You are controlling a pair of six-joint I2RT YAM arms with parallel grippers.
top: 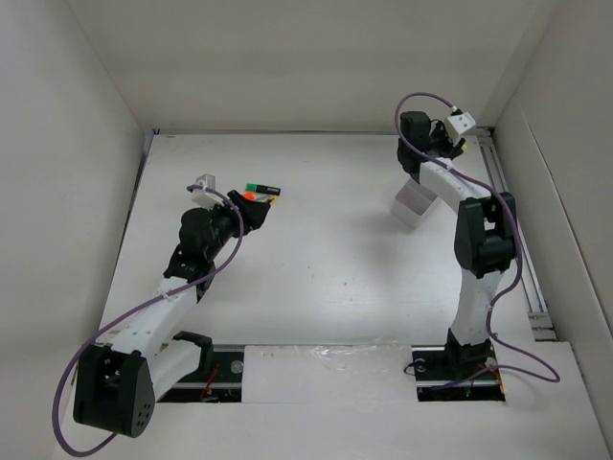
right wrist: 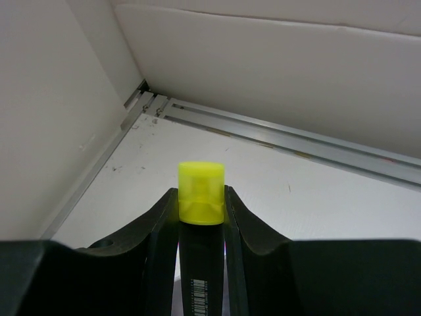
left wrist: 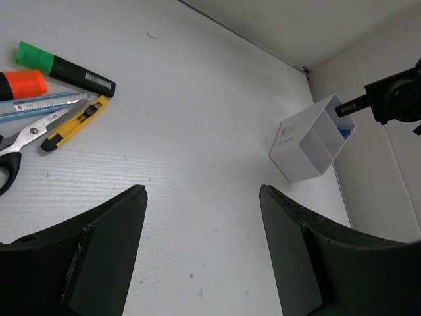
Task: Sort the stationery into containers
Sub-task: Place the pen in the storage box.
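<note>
Keep the right claw (right wrist: 200,194) clamped, as now, on the black marker with the yellow cap (right wrist: 201,181), cap end poking out past the fingertips. Carry it over the white box (top: 412,206), standing on the table (top: 326,278) at the far right, near that claw and just toward the middle in the top view. Aim for one compartment, never the divider. Note the blue thing (left wrist: 345,131) already inside one side, seen from the left wrist; choose the compartment by kind. Bring the marker's end down inside the walls before parting the fingers. Avoid letting go from high up: likely a bounce off the rim, or a light-looking box knocked askew. Leave the left claw (left wrist: 200,197) spread open and empty, hovering by the far-left pile of green-ended marker (left wrist: 72,69), orange marker (left wrist: 23,84), bluish pen (left wrist: 46,105), yellow cutter (left wrist: 72,124) and scissors (left wrist: 26,137). Hold it clear of the box until the right arm's withdrawal.
</note>
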